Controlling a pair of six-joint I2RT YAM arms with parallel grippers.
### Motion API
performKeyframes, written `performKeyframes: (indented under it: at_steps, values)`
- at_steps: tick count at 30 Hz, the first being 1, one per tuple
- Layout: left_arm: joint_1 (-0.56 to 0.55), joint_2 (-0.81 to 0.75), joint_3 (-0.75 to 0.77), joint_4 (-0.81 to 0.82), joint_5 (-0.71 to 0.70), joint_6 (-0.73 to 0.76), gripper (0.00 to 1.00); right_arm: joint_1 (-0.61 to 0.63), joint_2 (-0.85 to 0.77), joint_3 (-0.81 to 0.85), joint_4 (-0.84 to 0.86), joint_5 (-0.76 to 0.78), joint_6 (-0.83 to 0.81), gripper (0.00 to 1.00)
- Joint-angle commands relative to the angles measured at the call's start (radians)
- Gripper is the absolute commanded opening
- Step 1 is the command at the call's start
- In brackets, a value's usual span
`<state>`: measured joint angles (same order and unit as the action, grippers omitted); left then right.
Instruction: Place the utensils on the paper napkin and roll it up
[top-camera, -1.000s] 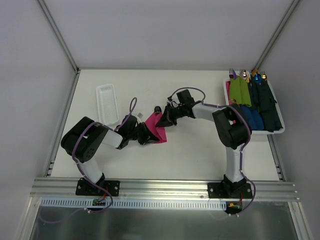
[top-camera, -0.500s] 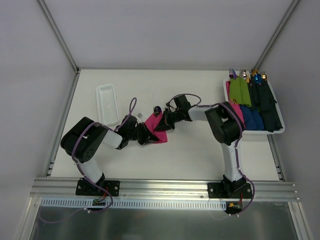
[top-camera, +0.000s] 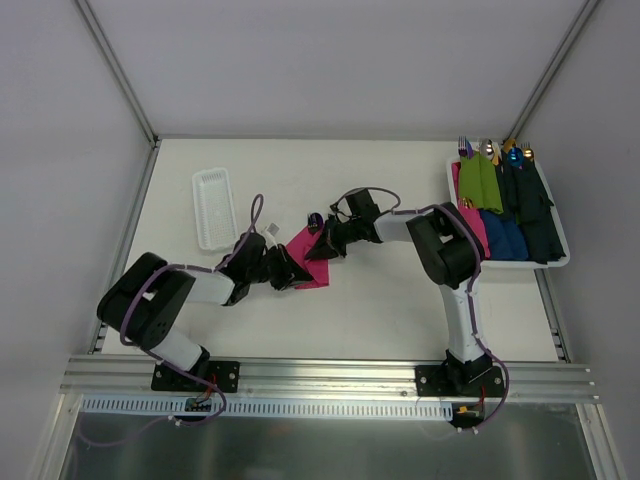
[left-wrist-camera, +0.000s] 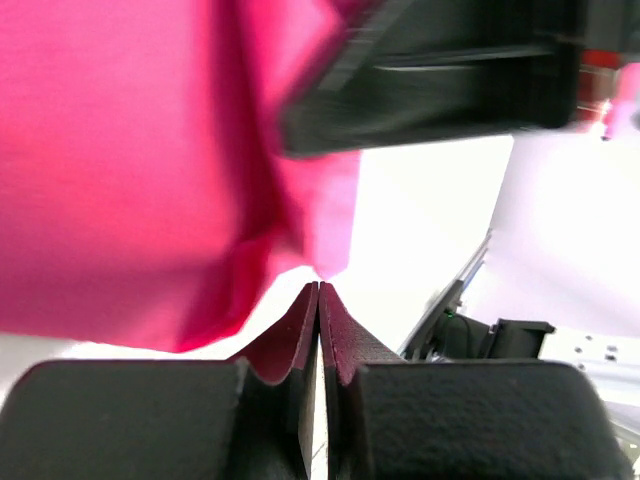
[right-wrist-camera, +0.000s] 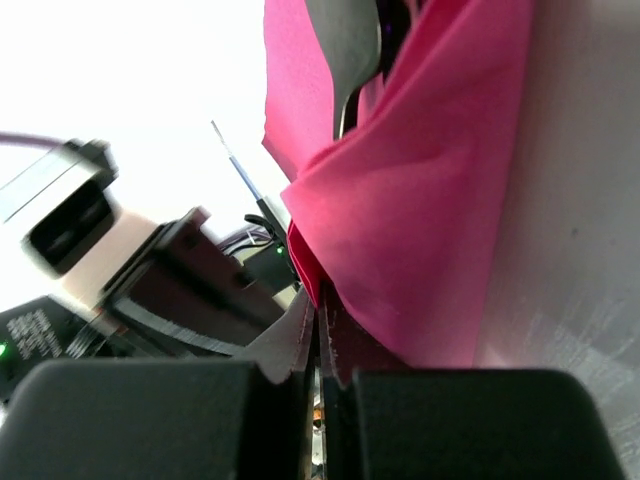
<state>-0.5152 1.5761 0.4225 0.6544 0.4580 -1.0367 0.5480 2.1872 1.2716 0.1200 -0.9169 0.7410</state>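
Note:
The magenta paper napkin lies folded at the table's middle, between my two grippers. A dark utensil tip pokes out at its far end. In the right wrist view a dark glossy utensil lies inside the napkin's fold. My right gripper is shut on a folded edge of the napkin. My left gripper is shut at the napkin's near left side. In the left wrist view the napkin hangs just above its tips, its corner touching them.
A white empty tray lies at the back left. A white tray at the right holds green, blue and navy rolled bundles with utensil tips. The right gripper's black body shows close in the left wrist view.
The right gripper has moved a little lower at the napkin. The left arm's elbow has dropped left and lower; its gripper stays at the napkin.

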Motion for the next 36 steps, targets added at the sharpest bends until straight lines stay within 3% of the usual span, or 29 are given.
performKeyframes:
  at_steps: [1, 7, 25, 31, 35, 36]
  values:
    - [0.007, -0.112, -0.017, -0.018, -0.042, 0.041, 0.00, 0.006, 0.009, 0.031, 0.033, 0.012, 0.034, 0.00]
    - [0.004, -0.179, -0.001, -0.093, -0.059, 0.063, 0.02, 0.006, 0.020, 0.043, 0.035, 0.023, 0.047, 0.00]
    - [-0.017, -0.038, 0.148, -0.157, -0.157, 0.055, 0.02, 0.009, 0.031, 0.052, 0.043, 0.026, 0.063, 0.00]
    - [-0.017, 0.016, 0.229, -0.298, -0.216, 0.049, 0.01, 0.009, 0.031, 0.052, 0.041, 0.015, 0.055, 0.01]
    - [-0.016, 0.039, 0.271, -0.403, -0.269, 0.040, 0.00, 0.006, 0.028, 0.046, 0.036, 0.019, 0.052, 0.06]
    - [-0.016, 0.041, 0.278, -0.426, -0.281, 0.041, 0.00, 0.007, 0.026, 0.045, 0.036, 0.015, 0.051, 0.12]
